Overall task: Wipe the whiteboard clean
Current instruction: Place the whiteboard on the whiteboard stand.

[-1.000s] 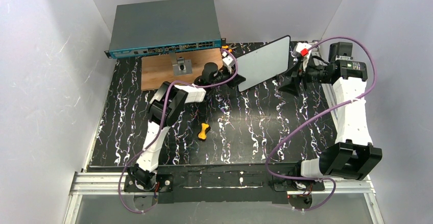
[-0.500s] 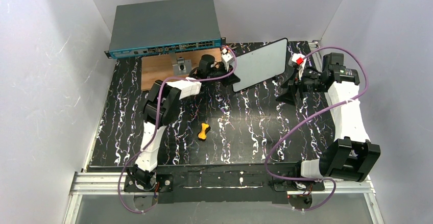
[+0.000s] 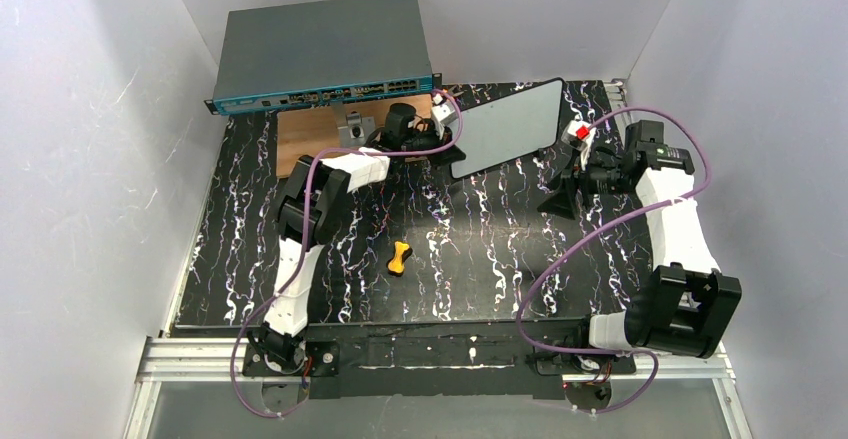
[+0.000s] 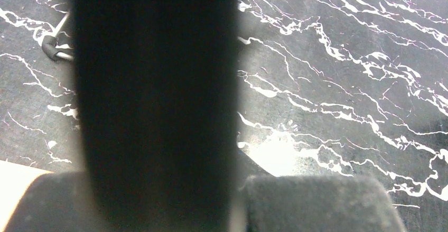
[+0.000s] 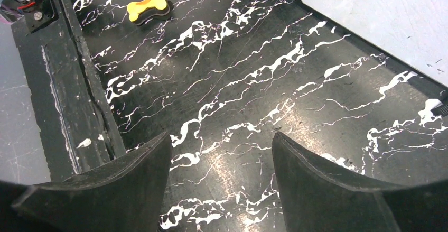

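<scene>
The whiteboard stood tilted near the far edge of the desk, right of its middle, with its pale glossy face turned up and toward the near side. The left gripper sat at the board's lower left edge with its jaws pressed together. It seemed to be pinching that edge, though the left wrist view showed only a broad dark blur between the pads. The right gripper hovered well above bare desk just beside the board's right end, its jaws spread wide with nothing between them. In the right wrist view the whiteboard filled the upper right corner.

A yellow bone-shaped eraser lay flat near the middle of the desk, well apart from both grippers. A brown wooden board lay toward the far left corner, carrying a small metal fitting. Behind it, at the far edge, a grey network switch rested with its teal port panel facing the arms.
</scene>
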`<move>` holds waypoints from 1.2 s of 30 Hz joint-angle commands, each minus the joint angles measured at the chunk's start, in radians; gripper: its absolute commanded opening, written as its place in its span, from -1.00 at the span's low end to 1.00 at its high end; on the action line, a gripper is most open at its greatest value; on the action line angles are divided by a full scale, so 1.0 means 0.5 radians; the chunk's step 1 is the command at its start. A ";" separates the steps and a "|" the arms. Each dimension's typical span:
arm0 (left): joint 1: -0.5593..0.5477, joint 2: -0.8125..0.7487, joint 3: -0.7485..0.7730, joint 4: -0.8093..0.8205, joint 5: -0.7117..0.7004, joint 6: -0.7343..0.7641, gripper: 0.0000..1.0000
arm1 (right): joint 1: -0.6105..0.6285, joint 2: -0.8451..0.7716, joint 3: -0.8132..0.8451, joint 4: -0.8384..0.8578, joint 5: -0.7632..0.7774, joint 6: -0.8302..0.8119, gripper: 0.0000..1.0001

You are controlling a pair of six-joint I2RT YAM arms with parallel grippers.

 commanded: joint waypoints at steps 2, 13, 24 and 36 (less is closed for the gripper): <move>0.084 -0.192 0.045 -0.238 -0.043 0.115 -1.00 | -0.026 -0.019 -0.036 0.036 -0.079 0.000 0.49; 0.084 -0.258 0.064 -0.195 -0.021 0.210 -1.00 | -0.034 -0.014 -0.059 0.026 -0.108 -0.014 0.47; 0.069 -0.300 0.062 -0.019 0.086 0.265 -1.00 | -0.034 0.024 -0.054 0.008 -0.117 -0.026 0.45; -0.030 -0.390 -0.108 -0.156 0.393 0.018 -1.00 | -0.055 0.009 -0.025 -0.025 -0.129 -0.029 0.43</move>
